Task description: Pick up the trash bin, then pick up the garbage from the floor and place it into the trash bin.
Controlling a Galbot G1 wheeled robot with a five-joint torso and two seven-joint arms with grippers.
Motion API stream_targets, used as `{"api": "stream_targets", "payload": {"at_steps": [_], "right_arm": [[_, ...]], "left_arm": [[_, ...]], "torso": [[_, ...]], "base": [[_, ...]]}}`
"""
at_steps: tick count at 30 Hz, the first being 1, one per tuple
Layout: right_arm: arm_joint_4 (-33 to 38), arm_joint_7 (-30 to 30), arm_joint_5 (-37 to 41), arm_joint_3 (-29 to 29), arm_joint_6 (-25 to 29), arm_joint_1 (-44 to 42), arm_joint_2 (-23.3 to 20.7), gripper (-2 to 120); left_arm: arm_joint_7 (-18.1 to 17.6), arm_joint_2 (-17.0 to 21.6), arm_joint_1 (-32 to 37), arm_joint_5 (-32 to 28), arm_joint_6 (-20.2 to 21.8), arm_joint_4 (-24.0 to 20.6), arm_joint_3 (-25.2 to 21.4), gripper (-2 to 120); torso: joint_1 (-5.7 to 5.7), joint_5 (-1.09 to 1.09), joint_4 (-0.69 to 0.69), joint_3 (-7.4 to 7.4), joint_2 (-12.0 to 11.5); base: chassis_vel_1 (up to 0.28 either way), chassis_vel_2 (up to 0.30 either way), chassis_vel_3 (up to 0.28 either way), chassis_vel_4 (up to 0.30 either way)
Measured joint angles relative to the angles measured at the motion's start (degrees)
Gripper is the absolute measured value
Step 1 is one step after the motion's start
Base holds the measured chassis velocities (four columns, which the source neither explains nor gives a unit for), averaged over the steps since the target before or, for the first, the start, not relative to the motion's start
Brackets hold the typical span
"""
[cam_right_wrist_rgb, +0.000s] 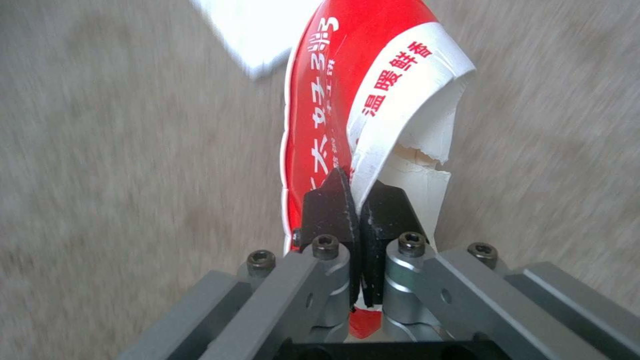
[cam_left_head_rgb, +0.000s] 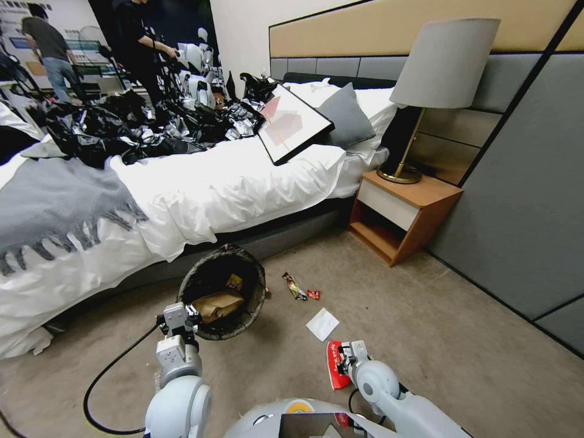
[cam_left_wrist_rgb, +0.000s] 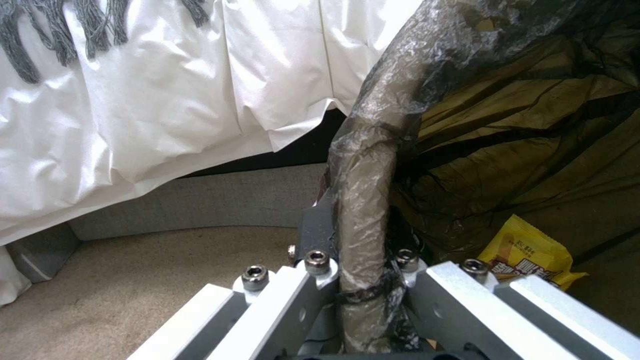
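1. Head view. The trash bin (cam_left_head_rgb: pixel 223 291) is at 11 o'clock from the robot, tilted so its mouth faces the camera, just beside the bed (cam_left_head_rgb: pixel 182 194). The left gripper (cam_left_head_rgb: pixel 176 316) is at its near rim. A brown paper bag (cam_left_head_rgb: pixel 217 303) lies inside. At 1 o'clock, the right gripper (cam_left_head_rgb: pixel 342 360) holds a red-white packet (cam_left_head_rgb: pixel 334 364); a white paper sheet (cam_left_head_rgb: pixel 322 323) and small wrappers (cam_left_head_rgb: pixel 296 286) lie on the carpet (cam_left_head_rgb: pixel 426 340) beyond.
2. Left wrist view. The left gripper (cam_left_wrist_rgb: pixel 360 280) is clamped on the bin's bag-covered rim (cam_left_wrist_rgb: pixel 363 200). The bin looks light and stiff, its liner slippery; the rim is the sound hold. A yellow packet (cam_left_wrist_rgb: pixel 527 255) rests inside.
3. Right wrist view. The right gripper (cam_right_wrist_rgb: pixel 360 220) pinches the packet (cam_right_wrist_rgb: pixel 333 100), pads nearly touching. It looks thin, limp and torn, best held at its edge.
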Motion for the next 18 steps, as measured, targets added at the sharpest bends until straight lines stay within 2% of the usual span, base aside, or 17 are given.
{"api": "stream_targets", "payload": {"at_steps": [3, 4, 5, 7, 8, 9, 11, 12, 14, 15, 17, 18], "right_arm": [[2.5, -0.6, -4.3, 1.2, 3.5, 0.8, 0.1, 0], [4.2, -1.4, -7.8, 1.7, 5.4, 1.3, 0.2, 0], [4.2, -1.4, -7.8, 1.7, 5.4, 1.3, 0.2, 0], [5.9, -4.4, -15.9, 2.0, 10.9, 2.2, 0.4, 0], [6.9, -7.2, -22.5, 2.1, 16.4, 3.3, 0.7, 0], [6.9, -7.2, -22.5, 2.1, 16.4, 3.3, 0.7, 0], [9.1, -10.1, -27.7, 2.1, 21.5, 4.9, 1.4, 0], [9.1, -10.1, -27.7, 2.1, 21.5, 4.9, 1.4, 0], [12.6, -14.1, -32.0, 2.1, 27.0, 7.0, 2.2, 0], [12.6, -14.1, -32.0, 2.1, 27.0, 7.0, 2.2, 0], [13.7, -20.3, -39.1, 1.9, 34.2, 8.6, 3.7, 0], [13.7, -20.3, -39.1, 1.9, 34.2, 8.6, 3.7, 0]], "left_arm": [[-0.1, 0.3, 0.1, 0.0, 0.1, 0.1, 0.1, 0], [-0.1, 0.5, 0.1, 0.0, 0.1, 0.2, 0.1, 0], [-0.1, 0.5, 0.1, 0.0, 0.1, 0.2, 0.1, 0], [-0.1, 0.8, 0.3, 0.0, 0.1, 0.5, 0.2, 0], [-0.1, 0.9, 0.5, 0.1, 0.1, 0.7, 0.3, 0], [-0.1, 0.9, 0.5, 0.1, 0.1, 0.7, 0.3, 0], [-0.1, 1.0, 0.6, 0.2, 0.1, 0.8, 0.6, 0], [-0.1, 1.0, 0.6, 0.2, 0.1, 0.8, 0.6, 0], [0.0, 1.2, 0.7, 0.4, 0.1, 1.0, 0.9, 0], [0.0, 1.2, 0.7, 0.4, 0.1, 1.0, 0.9, 0], [0.0, 1.3, 0.6, 0.6, -0.2, 1.9, 1.3, 0], [0.0, 1.3, 0.6, 0.6, -0.2, 1.9, 1.3, 0]], "torso": [[0.01, 0.00, 0.00, 0.00, 0.0], [0.00, 0.01, 0.00, 0.00, 0.0], [0.00, 0.01, 0.00, 0.00, 0.0], [0.00, 0.00, 0.00, 0.00, 0.0], [0.00, 0.00, 0.00, 0.00, 0.0], [0.00, 0.00, 0.00, 0.00, 0.0], [0.00, 0.00, 0.01, 0.00, 0.0], [0.00, 0.00, 0.01, 0.00, 0.0], [0.00, -0.01, 0.01, 0.00, 0.0], [0.00, -0.01, 0.01, 0.00, 0.0], [0.00, -0.01, 0.00, 0.00, 0.0], [0.00, -0.01, 0.00, 0.00, 0.0]], "base": [[0.000, 0.000, 0.000, 0.000], [0.000, 0.000, 0.000, 0.000], [0.000, 0.000, 0.000, 0.000], [0.000, 0.000, 0.000, 0.000], [0.000, 0.000, 0.000, 0.000], [0.000, 0.000, 0.000, 0.000], [0.000, 0.000, 0.000, 0.000], [0.000, 0.000, 0.000, 0.000], [0.000, 0.000, 0.000, 0.000], [0.000, 0.000, 0.000, 0.000], [0.000, 0.000, 0.000, 0.000], [0.000, 0.000, 0.000, 0.000]]}}
